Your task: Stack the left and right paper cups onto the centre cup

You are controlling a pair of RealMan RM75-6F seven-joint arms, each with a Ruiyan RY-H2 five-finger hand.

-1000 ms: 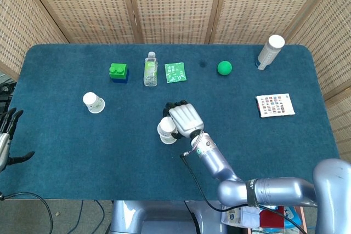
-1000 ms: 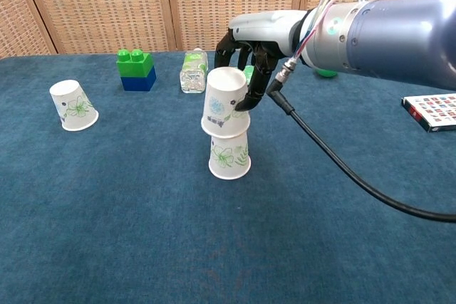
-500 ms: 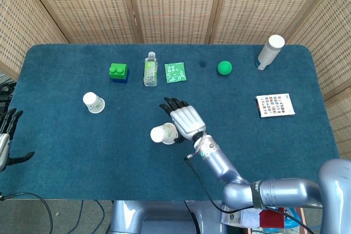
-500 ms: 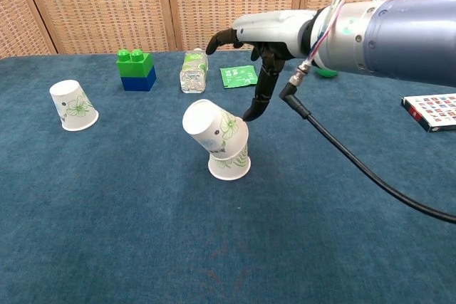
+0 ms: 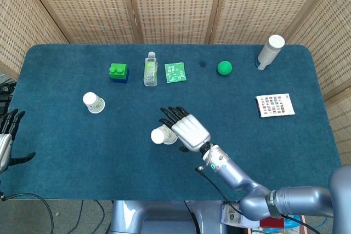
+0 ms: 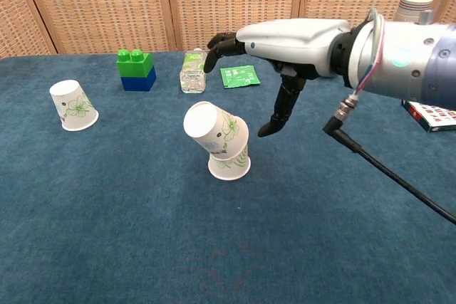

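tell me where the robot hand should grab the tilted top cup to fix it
Grip the tilted top cup around its side wall near the raised closed end, coming from the right, where the right robot hand is. It leans left on the centre cup, so a top-down push would likely tip it off.

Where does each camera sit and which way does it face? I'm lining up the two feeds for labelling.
Head view: high above the near edge, looking steeply down on the whole table; shows the right hand with its arm, and the left hand at the left border.
Chest view: low at the near edge, looking obliquely down across the table toward the wicker screen; shows only the right hand and forearm.
Shared: the tilted cup on the centre cup, and the left cup.
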